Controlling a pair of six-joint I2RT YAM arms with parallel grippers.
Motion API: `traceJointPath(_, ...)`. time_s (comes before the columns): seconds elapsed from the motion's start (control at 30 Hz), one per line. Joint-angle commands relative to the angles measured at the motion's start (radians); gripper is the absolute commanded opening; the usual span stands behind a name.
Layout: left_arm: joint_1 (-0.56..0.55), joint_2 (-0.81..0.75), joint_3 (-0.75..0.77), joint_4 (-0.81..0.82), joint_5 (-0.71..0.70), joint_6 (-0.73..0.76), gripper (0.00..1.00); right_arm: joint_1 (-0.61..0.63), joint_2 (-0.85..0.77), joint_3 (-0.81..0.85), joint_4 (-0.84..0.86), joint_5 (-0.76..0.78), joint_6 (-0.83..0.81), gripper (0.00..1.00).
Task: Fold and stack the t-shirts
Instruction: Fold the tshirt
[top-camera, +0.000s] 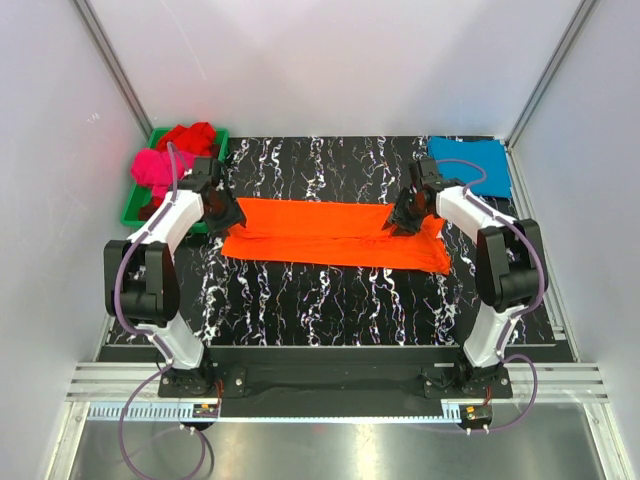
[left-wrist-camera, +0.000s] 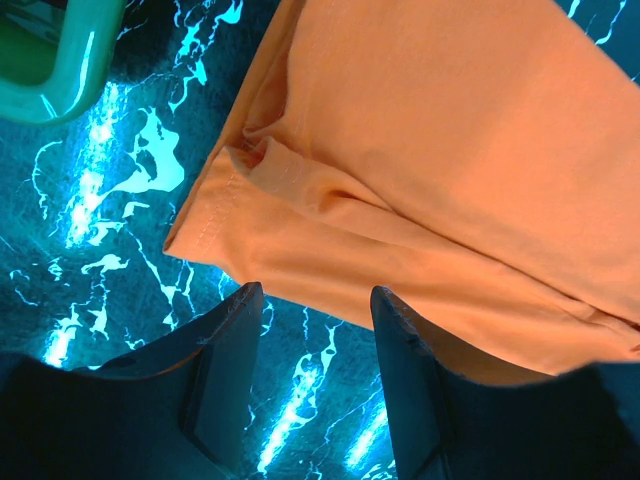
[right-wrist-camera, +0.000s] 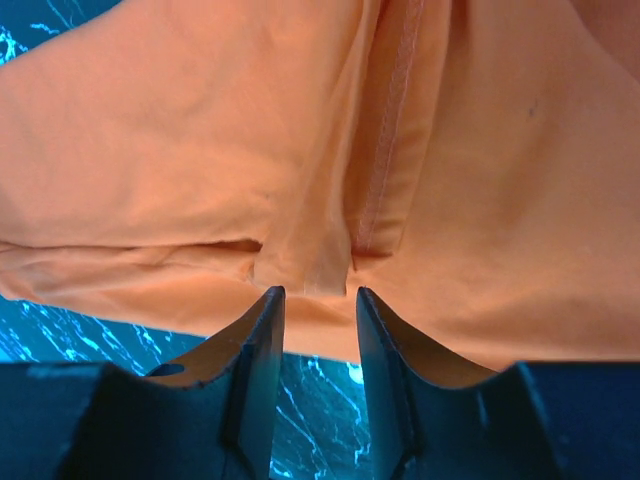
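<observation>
Across the centre of the overhead frame, a bright orange cotton t-shirt (top-camera: 330, 235), folded lengthwise into a long flat band on the black white-veined tabletop (top-camera: 330, 300). At the band's left end, the left gripper (top-camera: 228, 214), lowered to the edge of the cloth. Seen from the left wrist: both dark fingers (left-wrist-camera: 235, 340) spread apart, only bare tabletop in the gap, grasping nothing, the hemmed corner of the orange cloth just beyond the tips. At the band's right end, the right gripper (top-camera: 396, 222), down over the shirt. Seen from the right wrist: fingers (right-wrist-camera: 375, 340) partly apart, a small pleat beside a stitched seam right at the tips; impossible to tell whether pinched or free. In the upper right corner of the overhead frame, a folded teal-blue t-shirt (top-camera: 470, 165), flat on the tabletop, near the band's right end. In the upper left, a green plastic tray (top-camera: 133, 212) holding a crumpled magenta-pink t-shirt (top-camera: 150, 168) and a crumpled red t-shirt (top-camera: 190, 135), the red one nearer the top edge.
</observation>
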Motion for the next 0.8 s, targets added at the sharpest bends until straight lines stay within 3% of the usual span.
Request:
traceJointPath(0.0,0.003,-0.013,0.010,0.005,-0.005,0.025,0.53,-0.004,0.033,0.021,0.065,-0.003,-0.011,0.42)
traceJointPath(0.2,0.003,0.009,0.035,0.000,-0.008,0.032,0.52,-0.002,0.079,0.065,0.071,-0.009,0.007,0.36)
traceJointPath(0.37,0.003,0.030,0.056,0.001,-0.008,0.034,0.53,-0.001,0.092,0.123,0.065,-0.033,0.033,0.07)
traceJointPath(0.4,0.003,0.033,0.058,0.003,-0.008,0.034,0.53,-0.001,0.093,0.134,0.062,-0.043,0.035,0.06)
traceJointPath(0.67,0.003,0.050,0.068,0.000,-0.013,0.029,0.53,0.002,0.211,0.264,0.056,-0.147,0.078,0.12)
traceJointPath(0.77,0.003,0.052,0.068,-0.002,-0.014,0.029,0.53,0.004,0.265,0.330,0.031,-0.165,0.070,0.27)
